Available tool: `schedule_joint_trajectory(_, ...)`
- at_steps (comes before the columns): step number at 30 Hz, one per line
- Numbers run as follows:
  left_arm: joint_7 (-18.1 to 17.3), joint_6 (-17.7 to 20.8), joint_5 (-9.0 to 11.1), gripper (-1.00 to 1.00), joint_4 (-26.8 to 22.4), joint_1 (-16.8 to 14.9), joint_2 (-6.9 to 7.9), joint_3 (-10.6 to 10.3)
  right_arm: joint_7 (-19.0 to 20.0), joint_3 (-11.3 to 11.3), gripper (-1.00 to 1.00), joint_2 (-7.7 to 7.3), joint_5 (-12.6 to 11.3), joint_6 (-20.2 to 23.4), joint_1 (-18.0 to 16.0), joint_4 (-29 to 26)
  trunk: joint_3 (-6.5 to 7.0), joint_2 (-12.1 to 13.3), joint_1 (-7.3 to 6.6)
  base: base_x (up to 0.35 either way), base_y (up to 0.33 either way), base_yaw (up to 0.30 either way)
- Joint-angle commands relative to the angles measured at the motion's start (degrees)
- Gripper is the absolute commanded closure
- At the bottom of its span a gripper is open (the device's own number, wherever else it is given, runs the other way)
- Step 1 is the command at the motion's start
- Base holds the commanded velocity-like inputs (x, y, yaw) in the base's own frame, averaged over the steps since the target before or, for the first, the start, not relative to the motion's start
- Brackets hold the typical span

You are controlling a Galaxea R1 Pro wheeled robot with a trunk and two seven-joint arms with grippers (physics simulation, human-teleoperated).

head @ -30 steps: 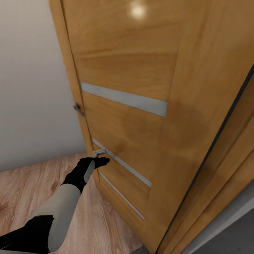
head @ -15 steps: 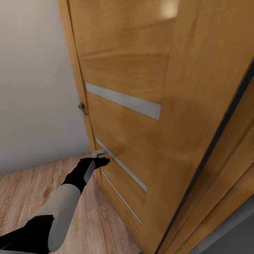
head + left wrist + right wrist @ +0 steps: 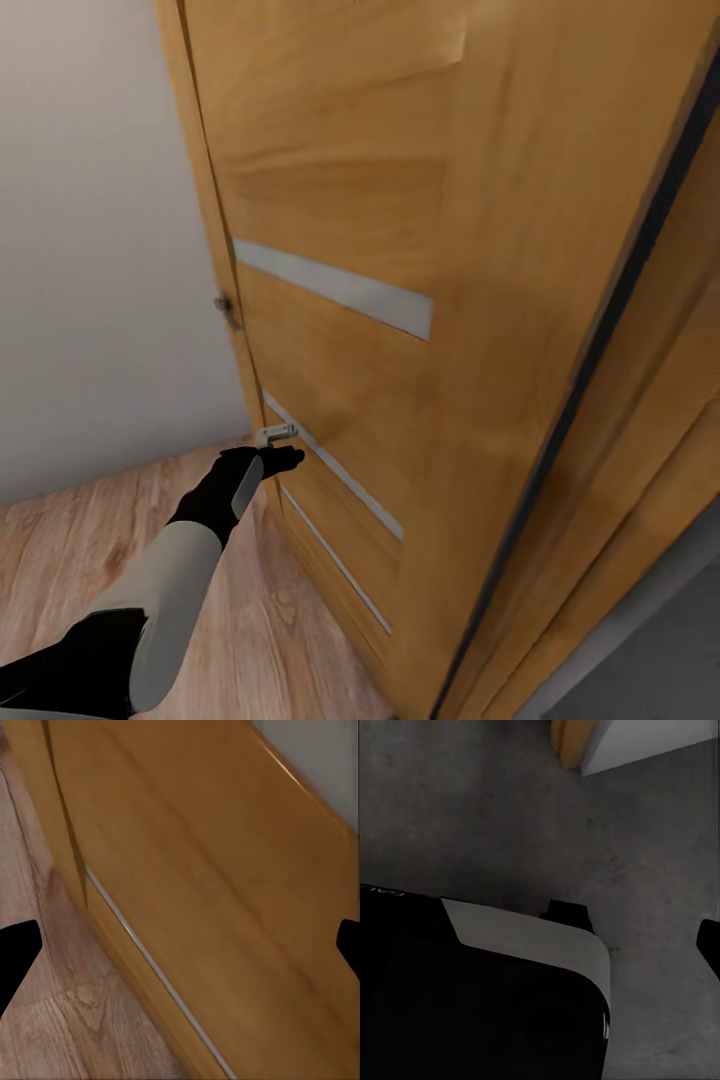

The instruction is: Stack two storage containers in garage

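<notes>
The storage containers are out of view. In the head view my left arm reaches forward, and my left gripper (image 3: pixel 275 450) is at the lower edge of a wood-panelled door (image 3: pixel 340 200), close to or touching it. In the left wrist view the left gripper (image 3: pixel 180 952) is open, its black fingertips (image 3: pixel 16 949) wide apart with the door panel ahead and nothing between them. In the right wrist view the right gripper (image 3: pixel 637 934) hangs over the dark grey floor (image 3: pixel 472 810), with one fingertip (image 3: pixel 709 943) at the picture's edge and nothing held.
The door has pale horizontal strips and a metal handle (image 3: pixel 227 308) on its edge. A grey wall (image 3: pixel 90 250) stands beside it over pale wood-plank flooring (image 3: pixel 60 550). A dark grey floor (image 3: pixel 660 660) lies past the door frame. My own dark body (image 3: pixel 472 1005) sits under the right gripper.
The view has shifted and the door face looks turned a little further away. My left arm holds nearly the same pose at the door's lower edge.
</notes>
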Motion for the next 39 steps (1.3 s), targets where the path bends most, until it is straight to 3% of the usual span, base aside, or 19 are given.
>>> schedule_joint_trajectory(1, -0.1, 0.3, 2.5, -1.00, -0.1, 0.0, -1.54, 0.2, 0.0, 0.1, -1.00, -0.01, 0.3, -0.1, 0.0, 0.0, 0.01, 0.0, 0.00, 0.035, 0.000, -0.192)
schedule_joint_trajectory(17, -0.1, 0.3, 2.5, -1.00, -0.1, 0.0, -1.54, 0.2, 0.0, 0.1, -1.00, 0.00, 0.3, -0.2, 0.0, 0.0, 0.25, 0.0, 0.00, 0.188, -0.015, -0.047)
schedule_joint_trajectory(25, -0.1, 0.3, 2.4, -1.00, -0.1, 0.0, -1.54, 0.1, 0.0, 0.1, -1.00, 0.04, 0.3, -0.2, 0.0, 0.0, 0.66, 0.0, 0.00, 0.015, 0.000, -0.159)
schedule_joint_trajectory(39, -0.1, 0.3, 2.4, -1.00, -0.1, 0.0, -1.56, 0.1, 0.0, 0.2, -1.00, -0.09, 0.4, -0.2, 0.0, 0.1, 0.71, 0.0, 0.00, 0.000, 0.000, -0.011)
